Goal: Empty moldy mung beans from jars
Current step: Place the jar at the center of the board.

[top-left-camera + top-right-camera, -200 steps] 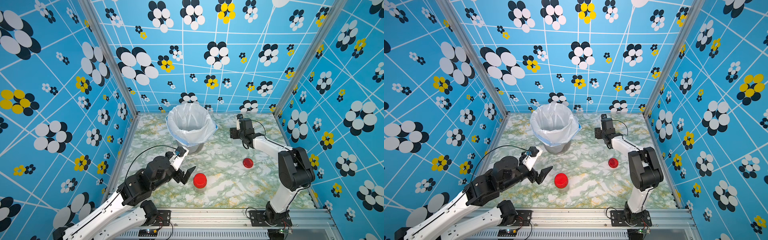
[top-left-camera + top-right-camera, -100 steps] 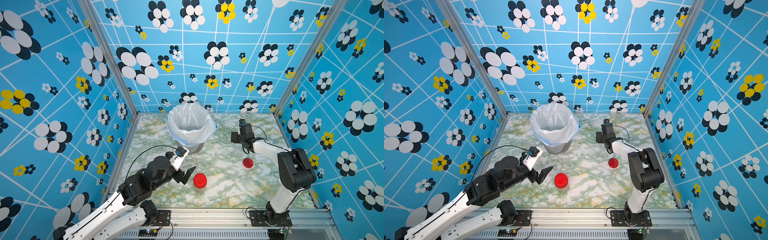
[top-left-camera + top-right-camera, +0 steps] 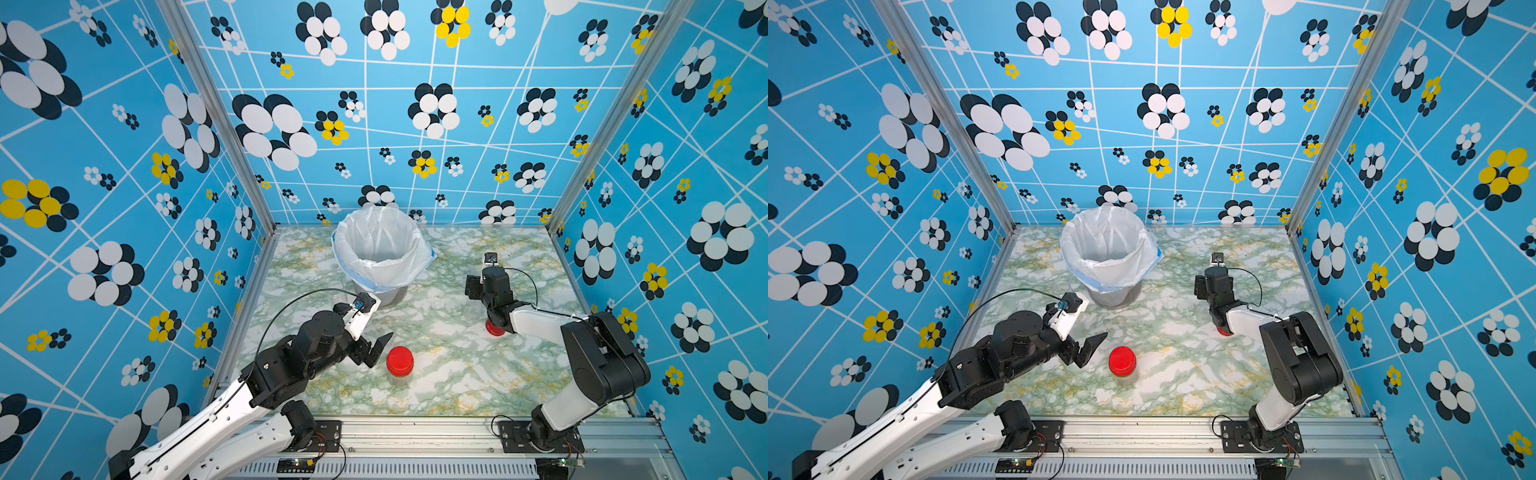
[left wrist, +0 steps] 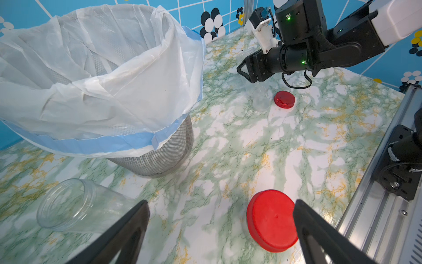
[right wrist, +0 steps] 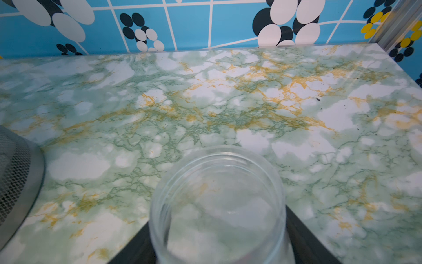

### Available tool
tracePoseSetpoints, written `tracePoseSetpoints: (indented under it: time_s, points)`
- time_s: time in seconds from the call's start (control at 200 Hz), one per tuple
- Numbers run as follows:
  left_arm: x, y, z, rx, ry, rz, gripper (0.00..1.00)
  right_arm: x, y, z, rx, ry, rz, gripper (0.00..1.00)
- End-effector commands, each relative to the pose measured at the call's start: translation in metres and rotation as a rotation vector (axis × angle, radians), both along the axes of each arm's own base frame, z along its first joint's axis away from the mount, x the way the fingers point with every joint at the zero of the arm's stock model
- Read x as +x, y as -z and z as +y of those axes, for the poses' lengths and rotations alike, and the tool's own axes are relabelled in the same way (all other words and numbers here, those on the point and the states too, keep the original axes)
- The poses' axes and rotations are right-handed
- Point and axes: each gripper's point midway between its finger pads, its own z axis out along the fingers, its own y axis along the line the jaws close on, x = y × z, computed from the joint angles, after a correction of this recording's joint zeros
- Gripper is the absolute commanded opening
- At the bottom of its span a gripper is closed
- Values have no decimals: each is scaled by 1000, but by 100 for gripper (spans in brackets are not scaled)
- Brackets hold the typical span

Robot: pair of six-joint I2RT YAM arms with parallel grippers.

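The worktop (image 3: 449,374) carries the bag-lined bin (image 3: 411,266) at its rear, unchanged in place. The right arm (image 3: 598,357) has been brought lower and nearer the front than a second ago. The left arm (image 3: 291,365) is unmoved. Its left pincer (image 3: 376,349) is spread wide just beside the lidded jar (image 3: 400,362), apart from it; that jar's contents are hidden beneath the lid. The right pincer (image 4: 247,75) is pinched on the held jar (image 5: 217,205), clear and uncapped, its lower part cut off in the right wrist view. The lying jar (image 4: 75,205), on its side near the bin, is barely discernible from above. The loose red lid (image 3: 495,330), earlier fully exposed, is now half covered by the right arm.
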Motion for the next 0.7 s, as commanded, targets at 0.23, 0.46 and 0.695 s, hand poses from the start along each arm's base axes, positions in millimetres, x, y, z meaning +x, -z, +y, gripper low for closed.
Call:
tracePoseSetpoints:
  time_s: [0.23,0.46,0.695]
  points:
    - [-3,-14,1,-43,-2,-17,100,-15,5,-4,-53,33,-18,99]
    - [-4,-10,2,-30,-1,-10,99,-40,-16,0,-47,-11,-57,99]
    - [-4,8,5,-30,-20,5,100,-86,-58,36,16,-239,-57,97]
